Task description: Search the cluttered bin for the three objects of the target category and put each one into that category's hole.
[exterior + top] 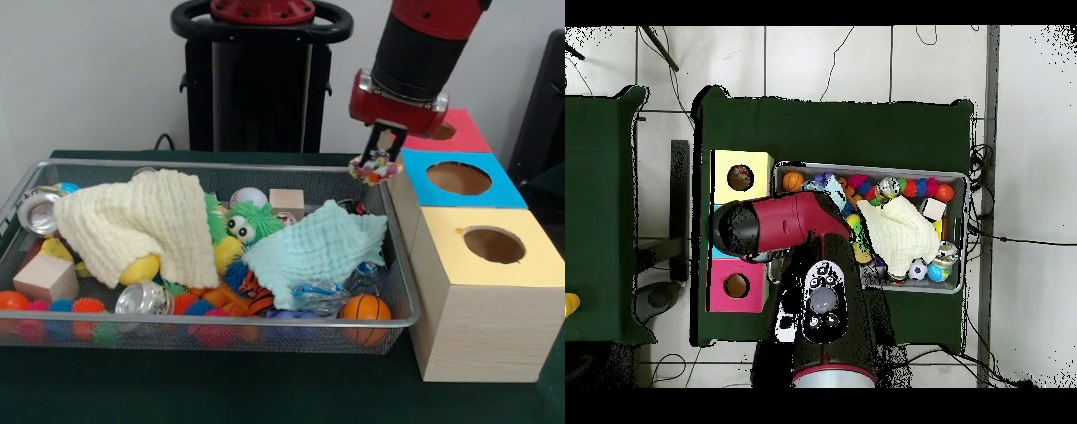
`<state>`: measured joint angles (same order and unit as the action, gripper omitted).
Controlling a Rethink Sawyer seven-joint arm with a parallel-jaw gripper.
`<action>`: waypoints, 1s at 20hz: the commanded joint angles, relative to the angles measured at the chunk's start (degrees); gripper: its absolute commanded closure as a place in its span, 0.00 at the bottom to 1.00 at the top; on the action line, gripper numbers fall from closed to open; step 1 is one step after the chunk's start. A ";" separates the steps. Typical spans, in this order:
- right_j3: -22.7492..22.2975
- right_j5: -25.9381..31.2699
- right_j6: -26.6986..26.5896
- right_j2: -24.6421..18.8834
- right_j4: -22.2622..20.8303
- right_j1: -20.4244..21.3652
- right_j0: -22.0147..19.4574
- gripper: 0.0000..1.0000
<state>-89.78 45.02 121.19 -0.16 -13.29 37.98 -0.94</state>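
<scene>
Red and black arm comes down at the far right of the front view; its gripper (378, 157) is clamped on a small knotted bundle of whitish fabric with red, blue and yellow spots (374, 168), held clear of the large shallow silver wire-mesh bin (402, 291), just above that bin's far right corner and just beside the blue-topped box (459, 179); step in hand, by my reading, is the carry of one target to its box, not the search. The round dark hole (494, 245) sits in the yellow top of the pale wooden box (481, 309), nearest the camera of the three boxes, with the blue one between it and the red-topped box (455, 131); bundle is not yet over the blue one. Next move calls for travel to the blue box's opening, centring over the hole before release; fabric hangs loose, so it may catch the rim. Other bundles not seen; likely under the cream cloth (132, 223) or mint cloth (318, 247) in the bin. Overhead view: arm hides the gripper.
</scene>
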 commanded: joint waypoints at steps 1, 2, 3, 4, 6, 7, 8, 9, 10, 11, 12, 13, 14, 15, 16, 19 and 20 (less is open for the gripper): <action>-4.64 -6.17 20.52 0.50 8.60 -3.08 1.48 1.00; -4.41 -6.42 21.64 0.97 9.81 -3.28 2.00 1.00; -4.15 -6.64 22.23 1.40 10.62 -3.50 2.46 1.00; -3.89 -6.86 22.82 1.83 11.44 -3.71 2.93 1.00; -3.52 -7.03 23.25 2.62 12.56 -3.67 3.80 1.00; -3.20 -6.74 23.40 2.93 12.99 -3.73 4.39 1.00; -3.18 -6.82 23.38 3.08 13.49 -3.65 4.35 1.00; -2.71 -6.80 23.91 3.51 13.70 -3.94 5.12 1.00; -2.59 -7.01 23.86 3.68 14.08 -4.10 5.13 1.00; -2.30 -6.86 24.26 4.14 14.29 -4.28 5.84 1.00; -2.12 -7.00 24.23 4.39 14.43 -4.34 6.02 1.00; -1.67 -6.90 24.81 4.79 14.60 -4.55 6.74 1.00; -1.17 -6.98 25.39 5.16 14.92 -4.68 7.18 1.00; -0.43 -7.14 26.19 5.58 15.42 -5.15 7.91 1.00; 0.44 -7.85 27.25 5.97 16.18 -5.70 8.50 1.00; 2.29 -11.23 31.68 7.76 19.31 -7.33 10.52 1.00; 2.49 -12.55 33.16 8.03 20.58 -7.59 10.92 1.00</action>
<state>-89.62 39.81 132.38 8.90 0.66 34.89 7.72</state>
